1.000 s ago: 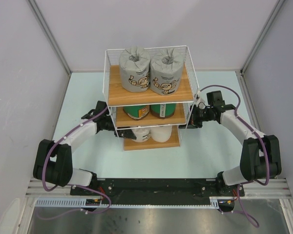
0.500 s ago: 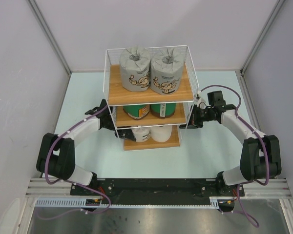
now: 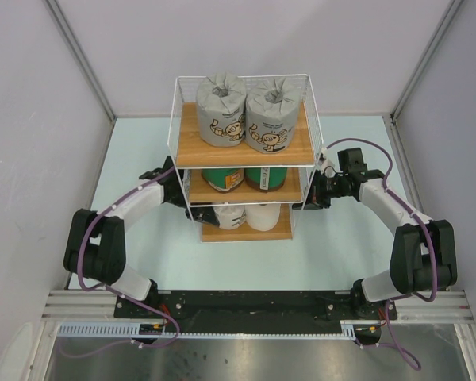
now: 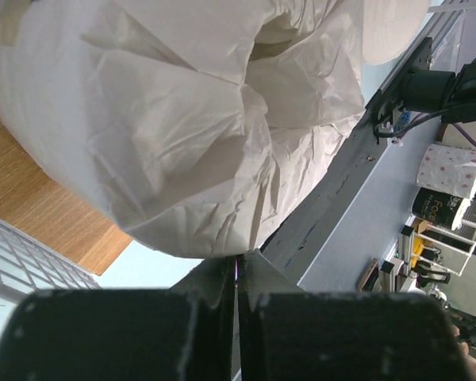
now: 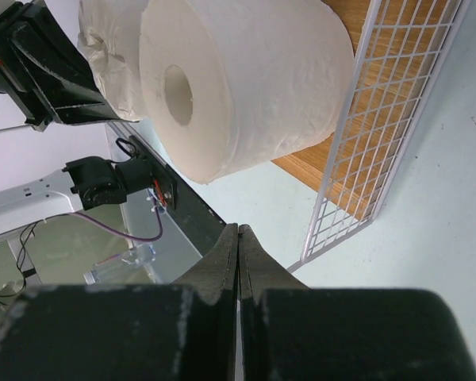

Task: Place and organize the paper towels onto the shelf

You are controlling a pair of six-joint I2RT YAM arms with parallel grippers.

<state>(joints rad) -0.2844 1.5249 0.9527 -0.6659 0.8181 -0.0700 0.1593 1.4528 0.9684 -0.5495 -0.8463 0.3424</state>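
All six rolls look to be on the shelf [image 3: 189,147], which stands mid-frame in the top view. The two grey rolls [image 3: 221,109] stand side by side on the top board and the two green rolls [image 3: 222,179] on the middle one. On the bottom board, the wrapped roll [image 3: 228,216] sits left of the bare roll [image 3: 262,216]. I read that as the placing done and sorted by kind, so I'm at the tidy-up end of the job.

My left claw [image 3: 178,194] reaches in over the bottom board to the wrapped roll, low down. Its fingers are pressed together on nothing, and in its wrist view the wrapped roll fills the frame just above the tips. My right claw [image 3: 309,198] is at the right flank, also closed and empty. From its wrist view I see the bare roll standing upright beyond the shelf's wire. I can't tell whether either claw is actually touching the frame.

Next, I'd check that the shelf sits square on the desk [image 3: 341,238]. Then I'd draw both arms straight out sideways, away from the wire. The shelf is tall and light-looking, and a snagged finger could tip it, so I'd keep it slow and even.
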